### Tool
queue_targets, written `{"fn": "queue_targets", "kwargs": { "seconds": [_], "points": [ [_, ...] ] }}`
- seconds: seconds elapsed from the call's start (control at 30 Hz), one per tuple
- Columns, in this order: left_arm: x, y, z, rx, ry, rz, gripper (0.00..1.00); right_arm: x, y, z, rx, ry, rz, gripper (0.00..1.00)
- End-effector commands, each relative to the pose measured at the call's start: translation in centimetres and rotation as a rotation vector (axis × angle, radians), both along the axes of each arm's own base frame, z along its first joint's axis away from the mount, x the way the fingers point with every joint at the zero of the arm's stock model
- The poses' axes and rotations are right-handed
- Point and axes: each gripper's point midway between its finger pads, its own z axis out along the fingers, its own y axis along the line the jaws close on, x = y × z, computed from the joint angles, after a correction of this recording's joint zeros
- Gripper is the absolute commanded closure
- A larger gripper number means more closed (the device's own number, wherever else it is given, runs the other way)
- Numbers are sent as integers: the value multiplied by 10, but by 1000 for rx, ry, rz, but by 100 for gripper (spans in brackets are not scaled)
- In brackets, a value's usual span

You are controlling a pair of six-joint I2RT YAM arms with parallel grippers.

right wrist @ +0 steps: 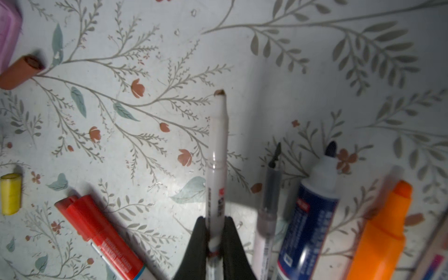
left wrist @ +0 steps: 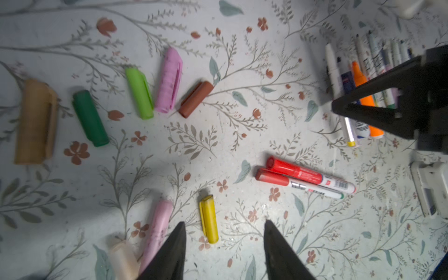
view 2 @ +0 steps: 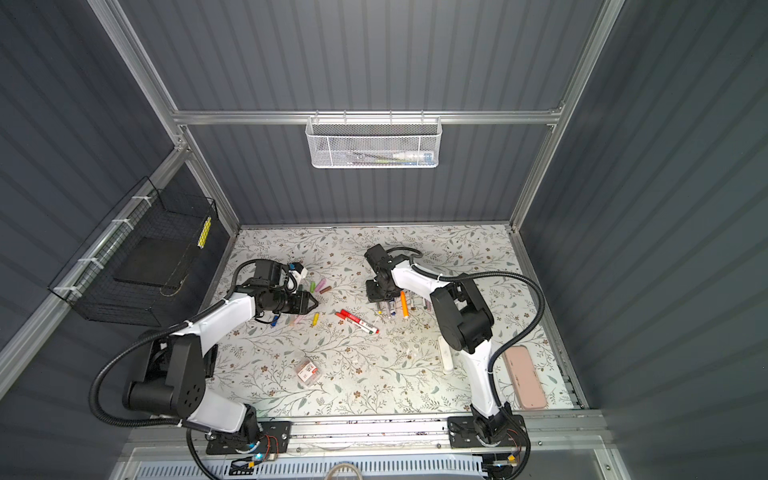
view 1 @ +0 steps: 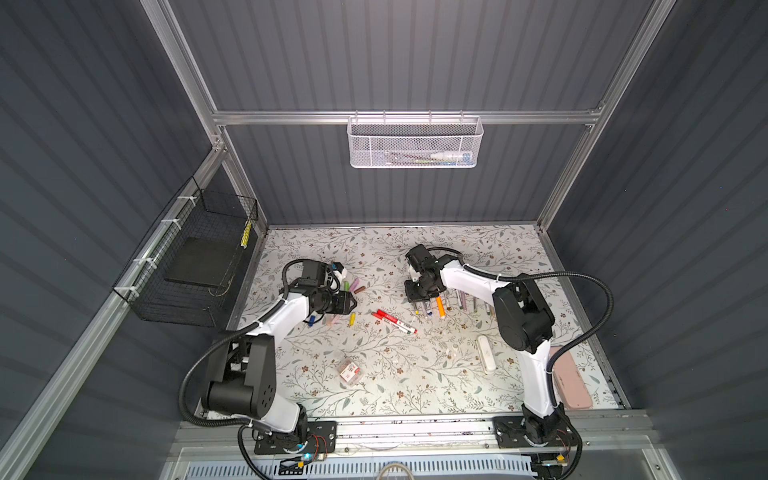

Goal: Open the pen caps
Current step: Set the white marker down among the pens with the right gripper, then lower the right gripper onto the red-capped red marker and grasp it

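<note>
We see the left tool over the floral desk with its two fingers apart and nothing between them. Just beside those fingers lie a yellow cap and a pale pink cap. Farther off, a loose row of pulled-off caps lies flat on the desk: a tan cap, a dark green cap, a light green cap, a pink cap and a brown cap. In both top views this row sits left of the desk's middle, near the left tool.

Two red markers lie touching each other between the two arms, with their red caps on.

The right tool is clamped on a white pen body, whose bare brown tip points away from the tool. Beside it we see uncapped pens lying in a row, among them a dark blue marker and an orange marker.

Nearer the front on the right, a white oblong case and a pink case rest on the desk, well apart from the caps
</note>
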Motion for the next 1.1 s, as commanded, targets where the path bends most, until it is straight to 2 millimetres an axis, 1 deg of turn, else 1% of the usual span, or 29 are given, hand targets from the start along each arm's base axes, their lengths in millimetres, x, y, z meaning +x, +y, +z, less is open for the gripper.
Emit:
{"fn": "queue_targets", "kwargs": {
  "seconds": [0.0, 0.07, 0.17, 0.3, 0.37, 0.4, 0.5, 0.6, 0.63, 0.73, 0.9, 1.0, 1.07],
  "points": [
    [2, 8, 22, 16, -81, -25, 40, -1, -11, -6, -70, 17, -3, 98],
    [7, 26, 33, -18, -109, 42, 36, 0, -15, -10, -98, 21, -10, 94],
    [12, 54, 46, -76, -139, 145, 33, 1, -14, -10, -99, 25, -10, 88],
    [12, 74, 59, -81, -178, 177, 26, 4, -14, -3, -105, 14, -9, 80],
    [14, 85, 64, -80, -186, 207, 23, 4, -15, 5, -105, 6, -11, 77],
    [14, 89, 65, -83, -190, 219, 21, 4, -16, 10, -101, -5, -12, 73],
    [14, 92, 65, -104, -196, 223, 16, 4, -16, 26, -89, -40, -5, 68],
    [15, 98, 65, -116, -189, 244, 14, -2, -15, 43, -69, -67, 12, 66],
    [15, 99, 65, -114, -191, 248, 14, -5, -10, 49, -51, -86, 33, 66],
    [17, 102, 66, -127, -196, 257, 12, -17, 6, 57, -10, -121, 103, 64],
    [17, 112, 68, -131, -202, 288, 7, -37, 27, 51, 2, -106, 188, 59],
    [17, 119, 68, -133, -201, 310, 3, -49, 40, 41, -3, -92, 245, 58],
    [18, 122, 70, -136, -199, 323, 2, -56, 45, 34, -25, -69, 273, 58]
  ]
}}
